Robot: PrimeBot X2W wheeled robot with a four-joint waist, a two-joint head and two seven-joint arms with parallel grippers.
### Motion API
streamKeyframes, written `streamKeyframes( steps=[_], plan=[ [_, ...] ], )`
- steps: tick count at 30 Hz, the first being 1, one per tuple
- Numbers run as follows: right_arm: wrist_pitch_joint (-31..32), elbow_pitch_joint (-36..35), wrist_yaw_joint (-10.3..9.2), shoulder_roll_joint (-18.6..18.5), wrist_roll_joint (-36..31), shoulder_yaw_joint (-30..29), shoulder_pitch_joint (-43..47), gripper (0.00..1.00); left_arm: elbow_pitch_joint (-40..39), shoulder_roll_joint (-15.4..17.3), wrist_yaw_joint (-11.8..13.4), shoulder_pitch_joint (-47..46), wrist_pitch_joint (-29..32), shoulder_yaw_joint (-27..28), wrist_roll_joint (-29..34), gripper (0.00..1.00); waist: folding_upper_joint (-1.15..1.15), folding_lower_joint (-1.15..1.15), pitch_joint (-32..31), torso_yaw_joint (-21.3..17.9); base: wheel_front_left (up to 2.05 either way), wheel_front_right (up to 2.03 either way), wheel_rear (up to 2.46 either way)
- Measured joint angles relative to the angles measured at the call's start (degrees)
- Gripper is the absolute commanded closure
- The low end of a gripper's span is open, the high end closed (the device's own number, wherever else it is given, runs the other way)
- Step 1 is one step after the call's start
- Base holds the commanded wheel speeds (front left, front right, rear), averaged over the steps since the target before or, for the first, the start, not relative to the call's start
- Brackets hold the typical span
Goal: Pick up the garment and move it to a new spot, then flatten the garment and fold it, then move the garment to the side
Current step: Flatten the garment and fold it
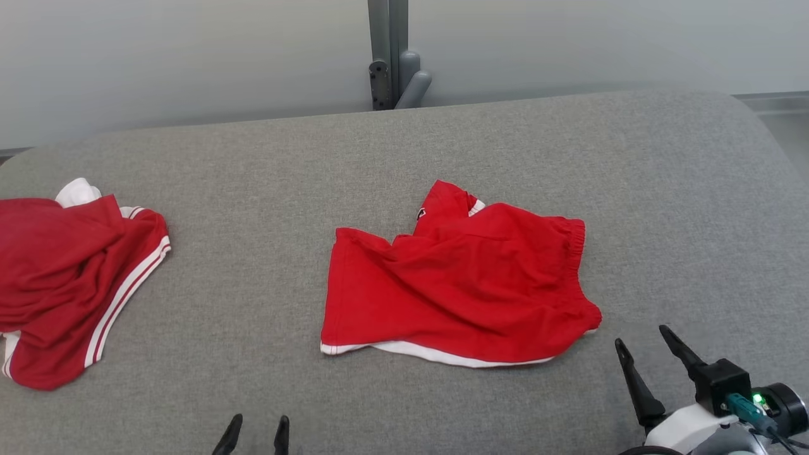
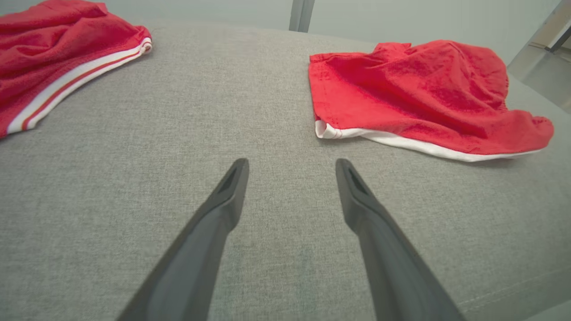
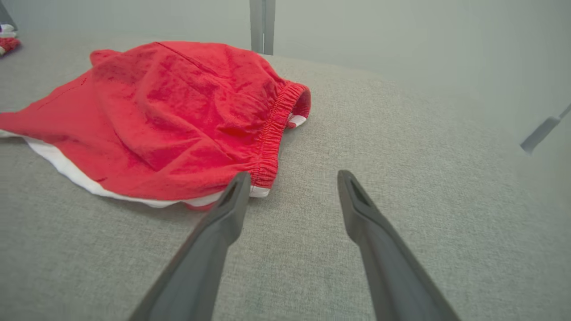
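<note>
Biggest thing first: a grey fabric-covered surface point(image 1: 404, 158) with rounded corners takes up most of the head view, and everything sits on it. Over at the robot's left edge there's a second red garment point(image 1: 63, 284) with white side stripes, bunched in a heap and partly cut off by the frame. Can't say if it's waiting its turn or put aside, but neither arm points at it, so I'd guess it's not the one in play.

The one that matters imo is the red shorts point(image 1: 461, 278), lying about mid-surface, a bit right of centre. They're mostly spread out but rumpled, with a bit bunched up at the far side and a white hem point(image 1: 442, 354) peeking out along the near edge. The elastic waistband point(image 1: 572, 253) faces the robot's right. Nothing's holding them, they just lie loose on the cloth.

The right gripper point(image 1: 641, 335) hovers just beside the near waistband corner, fingers spread wide with nothing between them. In its wrist view one of its fingertips point(image 3: 236, 196) lines up right by that corner. That reads to me like a setup to pinch the thick elastic, which should slip less than thin fabric.

The left gripper point(image 1: 260, 420) sits low at the near edge, well apart from the shorts. Its fingers are likewise spread and empty, aimed roughly toward the hem corner. My read: the pickup hasn't started, and both arms look staged for a two-corner lift.
</note>
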Motion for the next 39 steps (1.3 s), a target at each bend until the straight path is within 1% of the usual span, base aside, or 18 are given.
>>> streamKeyframes(
  steps=[1,4,7,10,13,20,24,31,34,39],
  plan=[
    [0.0,1.5,0.03,-1.2,0.2,1.5,-0.9,0.0,1.6,1.0,0.0,-1.1,0.4,-1.5,-0.1,0.0,0.0,0.0,0.3,0.0,0.0,0.0,0.0],
    [0.4,6.5,0.02,-4.6,1.6,7.1,-4.7,0.0,4.9,1.9,0.0,-5.7,2.0,-4.8,-1.8,0.0,0.0,0.0,1.3,0.1,0.0,0.0,0.0],
    [0.6,9.8,0.02,-7.6,3.7,13.4,-9.2,0.0,7.4,2.3,0.0,-10.7,2.9,-7.0,-2.8,0.0,0.0,0.0,2.9,0.0,0.0,0.0,0.0],
    [0.7,12.5,0.02,-9.6,6.1,19.6,-13.4,0.0,10.3,2.5,0.0,-14.7,3.8,-9.6,-3.6,0.0,0.0,0.0,4.5,-0.1,0.0,0.0,0.0],
    [0.8,14.9,0.02,-11.3,8.9,25.0,-16.5,0.0,13.4,3.0,0.0,-17.7,4.1,-11.8,-5.2,0.0,0.0,0.0,5.9,-0.2,0.0,0.0,0.0],
    [0.3,17.7,0.02,-13.4,13.3,32.1,-21.7,0.0,17.7,4.3,0.0,-22.1,2.8,-14.7,-7.7,0.0,0.0,0.0,7.5,-0.3,0.0,0.0,0.0],
    [0.2,17.6,0.02,-13.6,15.0,34.5,-23.5,0.0,19.2,5.0,0.0,-23.8,2.3,-17.2,-9.5,0.0,0.01,0.0,7.8,-0.1,0.0,0.0,0.0],
    [0.2,15.8,0.02,-15.0,15.9,35.5,-24.0,0.0,21.0,6.3,0.0,-26.4,1.4,-20.2,-12.7,0.0,0.01,0.0,8.1,0.2,0.0,0.0,0.0],
    [0.2,15.1,0.02,-15.1,16.1,35.7,-24.0,0.04,21.3,6.9,0.0,-27.2,1.0,-21.6,-14.2,0.0,0.0,0.0,8.2,0.1,0.0,0.0,0.0],
    [0.2,14.5,0.02,-15.4,16.5,36.1,-24.0,0.06,20.6,8.1,0.0,-28.4,0.9,-26.0,-17.3,0.0,0.0,0.0,8.3,-0.2,0.0,0.0,0.0]
  ],
)
